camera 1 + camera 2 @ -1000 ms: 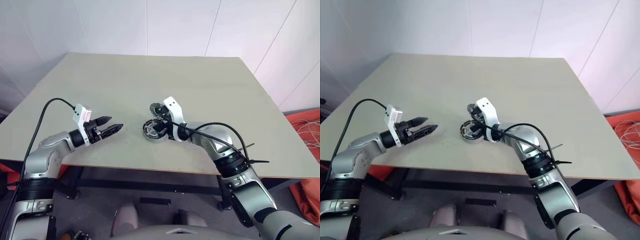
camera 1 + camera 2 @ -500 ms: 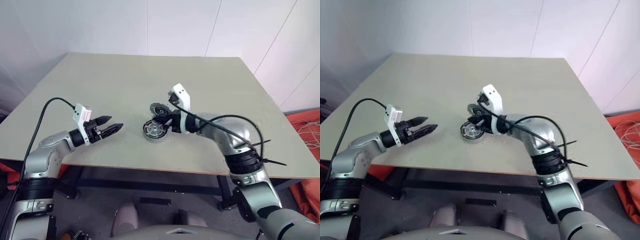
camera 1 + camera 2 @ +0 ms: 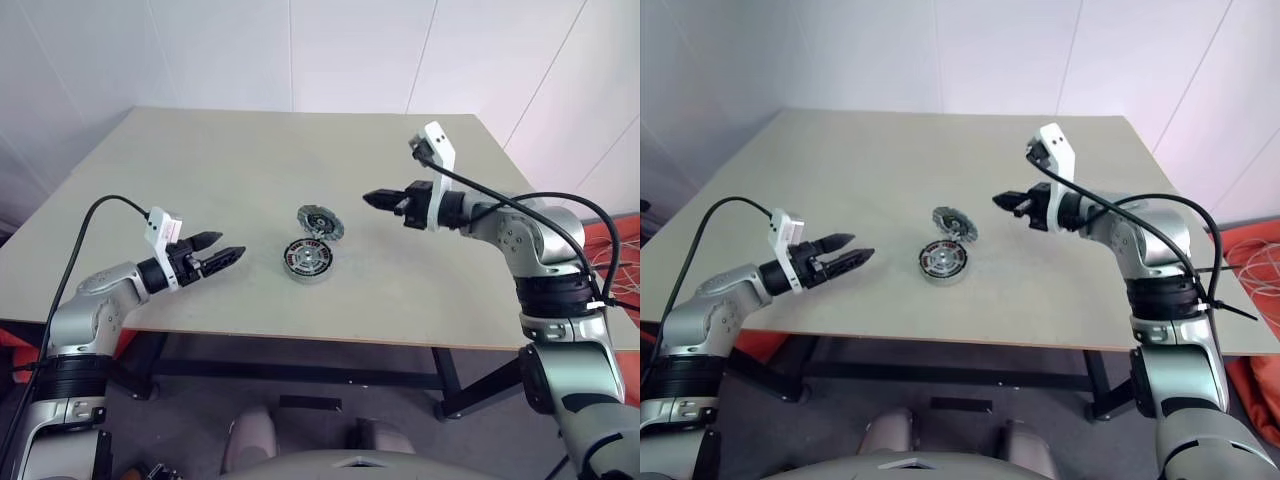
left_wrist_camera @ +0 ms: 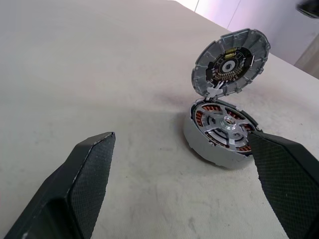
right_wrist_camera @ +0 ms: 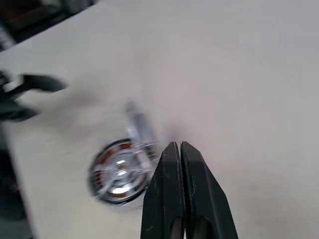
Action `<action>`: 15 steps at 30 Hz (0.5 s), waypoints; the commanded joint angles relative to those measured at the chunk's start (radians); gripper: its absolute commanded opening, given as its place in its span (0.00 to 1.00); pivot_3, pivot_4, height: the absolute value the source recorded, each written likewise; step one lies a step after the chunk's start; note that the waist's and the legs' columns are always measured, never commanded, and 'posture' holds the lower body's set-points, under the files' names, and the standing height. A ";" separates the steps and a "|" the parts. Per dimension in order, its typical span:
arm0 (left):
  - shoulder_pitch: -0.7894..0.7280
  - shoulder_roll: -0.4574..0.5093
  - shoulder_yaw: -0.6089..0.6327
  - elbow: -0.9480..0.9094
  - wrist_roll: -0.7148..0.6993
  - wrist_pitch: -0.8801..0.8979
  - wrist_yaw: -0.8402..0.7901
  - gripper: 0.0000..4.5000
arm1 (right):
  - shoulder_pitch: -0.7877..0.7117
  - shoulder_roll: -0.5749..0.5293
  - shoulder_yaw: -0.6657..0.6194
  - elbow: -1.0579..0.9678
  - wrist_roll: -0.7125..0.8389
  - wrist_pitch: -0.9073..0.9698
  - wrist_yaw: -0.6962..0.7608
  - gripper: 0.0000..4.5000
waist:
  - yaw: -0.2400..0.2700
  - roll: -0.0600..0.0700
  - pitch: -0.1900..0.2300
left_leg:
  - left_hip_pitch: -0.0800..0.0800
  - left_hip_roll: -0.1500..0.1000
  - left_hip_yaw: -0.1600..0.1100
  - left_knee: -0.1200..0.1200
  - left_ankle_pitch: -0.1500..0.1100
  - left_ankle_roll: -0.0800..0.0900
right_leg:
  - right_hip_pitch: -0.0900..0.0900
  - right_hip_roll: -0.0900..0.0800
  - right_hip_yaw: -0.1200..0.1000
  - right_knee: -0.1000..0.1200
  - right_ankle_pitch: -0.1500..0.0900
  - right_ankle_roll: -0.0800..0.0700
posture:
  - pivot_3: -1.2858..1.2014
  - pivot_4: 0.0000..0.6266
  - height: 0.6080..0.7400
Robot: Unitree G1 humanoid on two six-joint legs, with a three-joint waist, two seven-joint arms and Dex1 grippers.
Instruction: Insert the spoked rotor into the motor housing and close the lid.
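Black left gripper [image 3: 228, 255] wide open, empty, beside housing [image 3: 308, 260]; right gripper [image 3: 372, 198] clenched, empty, raised above table [image 3: 200, 150].

My work surface, a pale beige rectangular wooden table [image 3: 250, 170], stood before white panelled walls [image 3: 300, 50]; an orange fabric bundle [image 3: 625, 290] lay beyond its right edge.

My two head views look forward and down over the worktop [image 3: 250, 160], sharing nearly the same scene. My left wrist view looks low and close along the left pincer [image 4: 184, 189] at the motor housing [image 4: 222, 132] just ahead of it. My right wrist view looks down along the right pincer [image 5: 179, 149] from higher, seeing that housing too.
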State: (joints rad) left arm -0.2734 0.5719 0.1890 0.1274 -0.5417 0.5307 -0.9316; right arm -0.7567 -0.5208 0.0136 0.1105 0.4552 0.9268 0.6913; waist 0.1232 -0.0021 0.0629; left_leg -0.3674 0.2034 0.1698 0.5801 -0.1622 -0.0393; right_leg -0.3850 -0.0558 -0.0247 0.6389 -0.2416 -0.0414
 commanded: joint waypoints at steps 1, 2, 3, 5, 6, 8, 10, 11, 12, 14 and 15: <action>-0.011 0.007 0.010 -0.022 -0.001 -0.020 -0.003 1.00 | -0.054 0.045 0.036 0.106 -0.089 -0.124 -0.041 0.01 | 0.000 0.000 0.000 | 0.000 0.000 0.000 0.000 0.000 0.000 | 0.000 0.000 0.000 0.000 0.000 0.000 | 0.52 0.00 1.00; -0.007 0.007 0.010 -0.025 -0.001 -0.020 -0.002 1.00 | -0.061 0.062 0.045 0.138 -0.106 -0.148 -0.045 0.01 | 0.000 0.000 0.000 | -0.001 0.000 0.000 0.000 0.000 0.000 | -0.001 0.000 0.000 0.000 0.000 -0.001 | 0.52 0.00 1.00; -0.004 0.006 0.010 -0.028 -0.001 -0.020 -0.001 1.00 | -0.070 0.079 0.048 0.169 -0.121 -0.165 -0.054 0.01 | 0.000 0.000 0.000 | -0.001 0.000 0.000 0.000 0.000 0.000 | -0.001 0.000 0.000 0.000 0.000 -0.001 | 0.52 0.00 1.00; 0.006 0.007 0.013 -0.040 -0.003 -0.018 0.003 1.00 | -0.079 0.105 0.061 0.219 -0.148 -0.199 -0.056 0.01 | 0.000 0.000 0.000 | -0.002 0.000 0.000 0.000 0.000 0.000 | -0.001 0.000 0.000 0.000 0.000 -0.002 | 0.52 0.00 1.00; 0.012 0.007 0.015 -0.046 -0.004 -0.017 0.004 1.00 | -0.081 0.113 0.066 0.233 -0.156 -0.212 -0.047 0.01 | 0.000 0.000 0.000 | -0.003 0.000 0.000 0.000 0.000 0.001 | -0.002 0.000 0.000 0.000 0.000 -0.002 | 0.52 0.00 1.00; 0.021 0.010 0.019 -0.053 -0.006 -0.015 0.005 1.00 | -0.081 0.121 0.069 0.248 -0.162 -0.226 -0.033 0.01 | 0.002 0.000 0.000 | -0.004 0.000 0.000 0.000 0.000 0.001 | -0.003 0.000 0.000 0.000 -0.001 -0.003 | 0.52 0.00 1.00; 0.027 0.012 0.022 -0.058 -0.008 -0.014 0.007 1.00 | -0.079 0.125 0.060 0.252 -0.157 -0.228 -0.019 0.01 | 0.003 0.000 0.000 | -0.004 0.000 0.000 0.000 -0.001 0.002 | -0.003 0.000 -0.001 0.000 -0.001 -0.004 | 0.52 0.00 1.00; 0.028 0.012 0.023 -0.059 -0.008 -0.013 0.008 1.00 | -0.076 0.125 0.055 0.249 -0.156 -0.224 -0.016 0.01 | 0.003 0.000 0.000 | -0.004 0.000 0.000 0.000 -0.001 0.002 | -0.003 0.000 -0.001 0.000 -0.001 -0.004 | 0.52 0.00 1.00; 0.030 0.013 0.024 -0.060 -0.008 -0.013 0.008 1.00 | -0.072 0.122 0.051 0.242 -0.153 -0.218 -0.013 0.01 | 0.002 0.000 0.000 | -0.004 0.000 0.000 0.000 -0.001 0.002 | -0.003 0.000 -0.001 0.000 -0.001 -0.004 | 0.52 0.00 1.00; 0.030 0.014 0.024 -0.060 -0.009 -0.013 0.009 1.00 | -0.057 0.109 0.034 0.205 -0.140 -0.199 -0.005 0.10 | 0.002 0.000 0.000 | -0.004 0.000 0.000 0.000 -0.001 0.002 | -0.003 0.000 -0.001 0.000 -0.001 -0.004 | 0.52 0.00 1.00; 0.029 0.014 0.024 -0.060 -0.008 -0.013 0.009 1.00 | -0.050 0.101 0.024 0.185 -0.130 -0.188 0.000 0.14 | 0.002 0.000 0.000 | -0.003 0.000 0.000 0.000 -0.001 0.002 | -0.002 0.000 -0.001 0.000 -0.001 -0.004 | 0.52 0.00 1.00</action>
State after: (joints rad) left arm -0.2331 0.5712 0.1899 0.1018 -0.5417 0.5277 -0.9259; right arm -0.8007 -0.4003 0.0819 0.3599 0.3014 0.7328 0.6807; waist 0.1254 -0.0020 0.0631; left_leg -0.3706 0.2034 0.1701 0.5801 -0.1634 -0.0372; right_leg -0.3872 -0.0559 -0.0254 0.6390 -0.2427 -0.0451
